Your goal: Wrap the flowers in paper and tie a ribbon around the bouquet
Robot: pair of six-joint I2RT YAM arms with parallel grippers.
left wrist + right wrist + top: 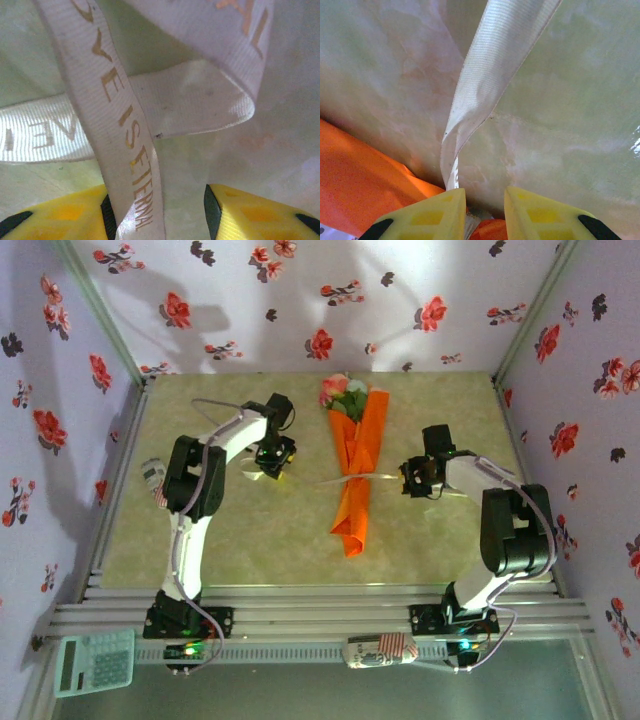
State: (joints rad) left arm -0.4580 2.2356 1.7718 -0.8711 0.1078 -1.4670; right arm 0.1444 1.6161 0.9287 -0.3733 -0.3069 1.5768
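The left tool (272, 457) hangs over the left half of the greenish worktop (240, 530). Seen from its wrist, its yellow fingers (65, 215) stand well apart, open, and a strand of the whitish ribbon (105, 90), printed with gold letters, runs down between them, with more loops crossing behind. At mid-worktop lies the bouquet (357, 465), a slim cone of orange paper (352, 515) with its point toward the arms and the pink and cream flowers (342, 392) at the far end. The ribbon crosses its middle and trails out to both sides. Just right of it sits the right tool (413, 480). Its fingers (550, 215) are narrowly apart, the ribbon dips into the gap, and I cannot tell whether it is pinched.
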